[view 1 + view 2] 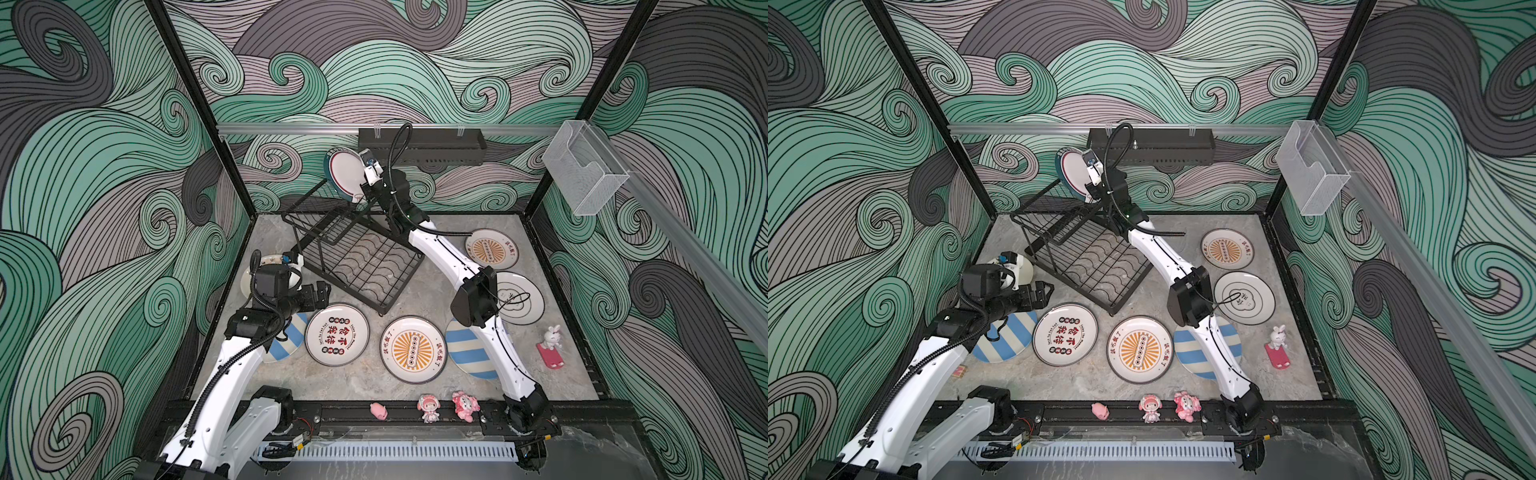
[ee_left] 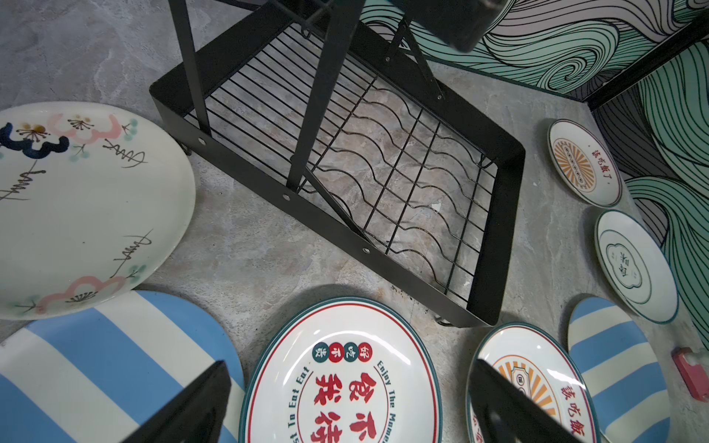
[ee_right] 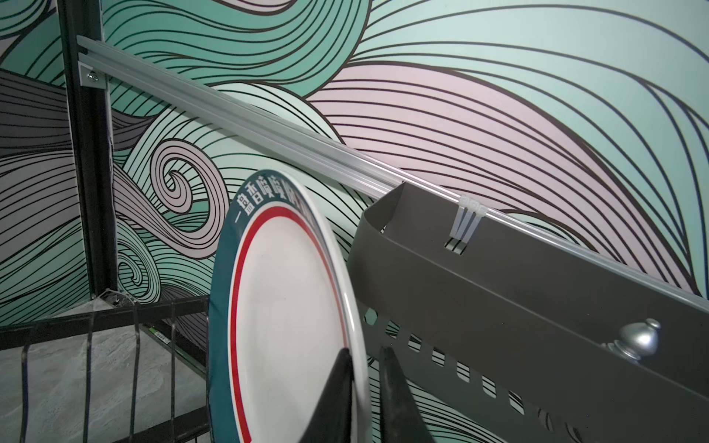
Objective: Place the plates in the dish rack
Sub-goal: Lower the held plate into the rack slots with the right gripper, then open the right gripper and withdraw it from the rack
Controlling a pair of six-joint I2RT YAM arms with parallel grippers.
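My right pincer (image 3: 365, 349) straddles the lower rim of the teal-rimmed plate (image 3: 284, 307), one finger on each face. A sliver of gap shows beside one finger, so I cannot tell whether the clamp is on or off. The plate stands nearly upright on the raised upper tier of the dish rack (image 2: 502, 214), at its far end; I judge that one all but loaded.

My left pincer (image 2: 349, 364) hangs jaws wide apart and empty, just off the rack's near-left side.

Seven plates lie flat on the table around the rack, not yet loaded:
- to its left, the floral plate (image 2: 76, 211) and a blue-striped plate (image 2: 96, 364)
- before it, the red-character plate (image 1: 337, 334) and a sunburst plate (image 1: 412, 349)
- to its right, a second blue-striped plate (image 1: 469, 353), a teal-lined white plate (image 1: 519, 297) and a second sunburst plate (image 1: 491, 248)
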